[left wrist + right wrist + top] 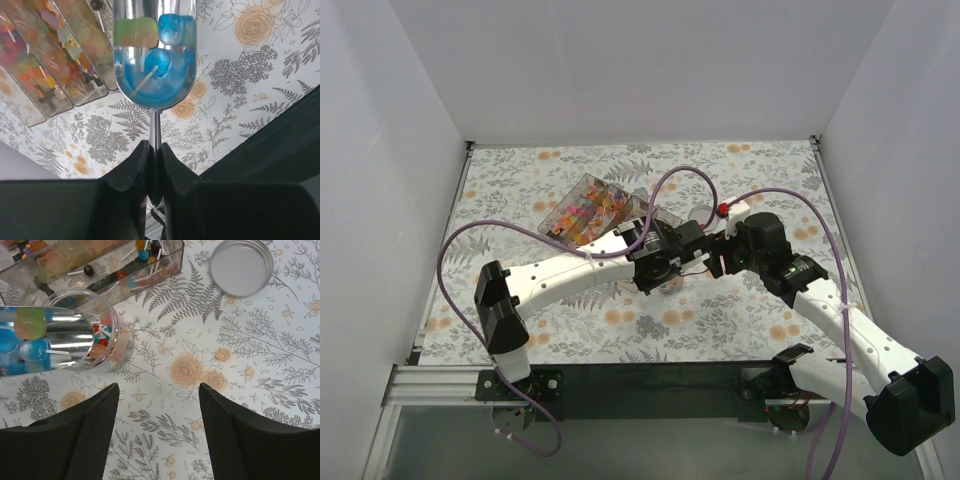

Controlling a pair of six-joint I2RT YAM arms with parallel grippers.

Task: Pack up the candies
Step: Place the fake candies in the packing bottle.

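**Packing under way: loaded scoop at the jar mouth, lid off.**

Top view: both arms meet over the middle of the tabletop [750, 310], just beside a clear tray [605, 186] that holds many candies [578, 214]. A round lid [700, 214] lies on the cloth nearby. Left wrist: left fingers [136, 172] are pressed together, pinching the handle of the scoop [155, 97]. The bowl carries a few blue candies and one green, with the tray just beside it. Right wrist: right fingers [90, 435] are spread and hold nothing, hanging over bare cloth. The scoop's front end overlaps the mouth of the open jar [120, 347], where some candies already lie. Judgement: the jar looks partly filled and this load is not yet tipped. More scooping from the tray and the lid remain.
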